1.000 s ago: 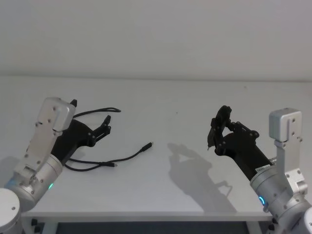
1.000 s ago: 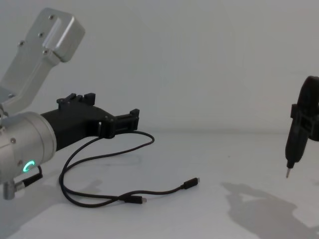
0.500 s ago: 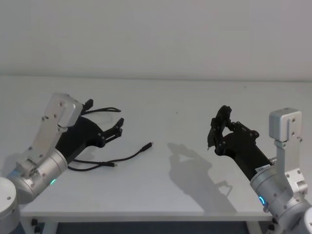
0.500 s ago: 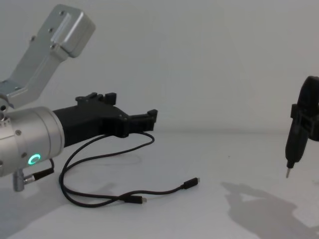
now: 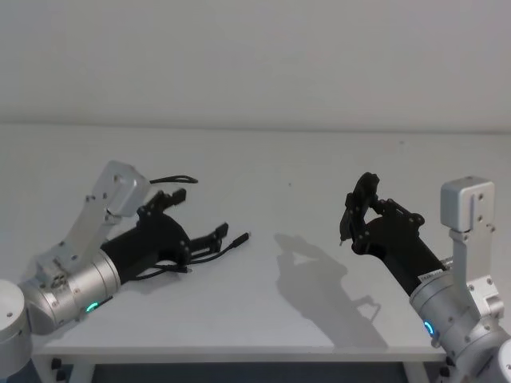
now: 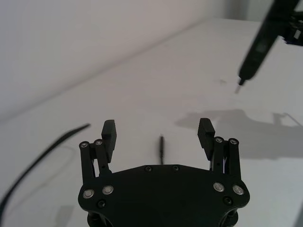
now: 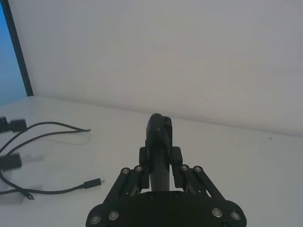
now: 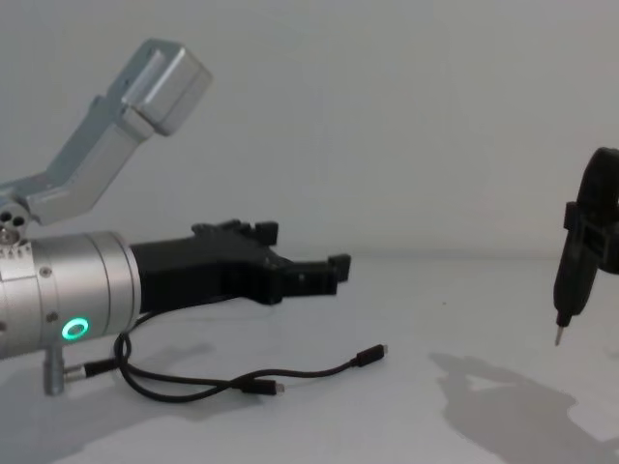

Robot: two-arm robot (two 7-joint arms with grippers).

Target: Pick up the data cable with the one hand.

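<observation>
The data cable (image 5: pixel 177 180) lies in loose black curves on the white table, one plug (image 5: pixel 240 238) pointing right. In the chest view the cable (image 8: pixel 309 370) runs along the table below my left gripper (image 8: pixel 324 275). That gripper (image 5: pixel 215 237) is open and hovers low over the cable, just left of the plug. In the left wrist view the gripper (image 6: pixel 157 134) holds nothing, and a plug end (image 6: pixel 161 149) lies on the table in line with the gap. My right gripper (image 5: pixel 351 219) stays raised at the right, shut on a black pointed tool (image 7: pixel 158 137).
The white table (image 5: pixel 303 175) has open room between the two arms, with the right arm's shadow (image 5: pixel 319 271) on it. A short lead with a silver plug (image 8: pixel 56 372) hangs under my left wrist. The table's front edge (image 5: pixel 239 351) runs close below both arms.
My left arm has swung forward, to the right and lower, bringing its open gripper over the cable near the plug end. The cable and the right arm have not moved.
</observation>
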